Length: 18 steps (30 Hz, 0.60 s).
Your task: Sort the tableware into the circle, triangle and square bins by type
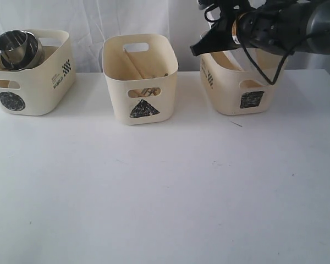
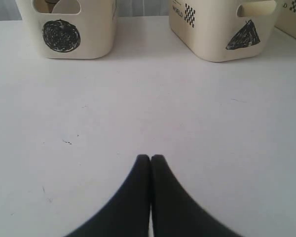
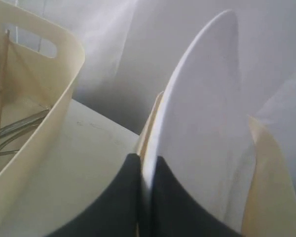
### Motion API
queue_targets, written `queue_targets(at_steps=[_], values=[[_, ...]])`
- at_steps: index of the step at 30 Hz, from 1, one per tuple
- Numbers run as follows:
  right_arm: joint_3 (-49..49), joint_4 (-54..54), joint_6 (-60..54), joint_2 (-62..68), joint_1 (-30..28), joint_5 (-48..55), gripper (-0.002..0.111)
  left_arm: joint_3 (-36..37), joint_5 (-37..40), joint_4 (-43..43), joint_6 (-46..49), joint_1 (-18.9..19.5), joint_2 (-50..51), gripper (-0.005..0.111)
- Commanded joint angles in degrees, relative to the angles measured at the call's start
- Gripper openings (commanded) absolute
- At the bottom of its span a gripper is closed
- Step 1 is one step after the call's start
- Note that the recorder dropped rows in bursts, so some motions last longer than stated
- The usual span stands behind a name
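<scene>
The large white plate [image 3: 202, 123] stands on edge inside the cream plastic tub with the black square sticker [image 1: 231, 93], at the right end of the row, and rises above the tub's wall. The right gripper [image 3: 147, 160] pinches the plate's thin rim, one black finger against each face. Beside it, the triangle-marked cream tub [image 1: 140, 82] holds wooden chopsticks [image 1: 135, 65] and steel cutlery [image 3: 17, 129]. The left gripper [image 2: 150, 159] is pressed together, holding nothing, above the bare white table [image 1: 165, 192].
</scene>
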Motion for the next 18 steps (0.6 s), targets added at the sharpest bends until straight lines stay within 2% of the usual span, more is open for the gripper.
queue_targets(at_steps=[1,3,5,9,11,18], values=[[1.1,-0.8,-0.2,-2.5,0.0,-0.5,0.000,0.3,-0.2,-0.3,-0.1,-0.2,-0.2,0.000],[2.1,-0.8,-0.1,-3.0,0.0,-1.0,0.001,0.3,-0.2,-0.3,-0.1,-0.2,-0.2,0.000],[3.0,-0.8,0.7,-3.2,0.0,-1.0,0.007,0.3,-0.2,-0.3,-0.1,-0.2,-0.2,0.000],[4.0,-0.8,0.8,-3.6,0.0,-1.3,0.032,0.3,-0.2,-0.3,-0.1,-0.2,-0.2,0.000],[4.0,-0.8,0.8,-4.0,0.0,-1.4,0.040,0.3,-0.2,-0.3,-0.1,-0.2,-0.2,0.000],[5.1,-0.8,2.0,-7.5,0.1,-0.8,0.037,0.3,-0.2,-0.3,-0.1,-0.2,-0.2,0.000]])
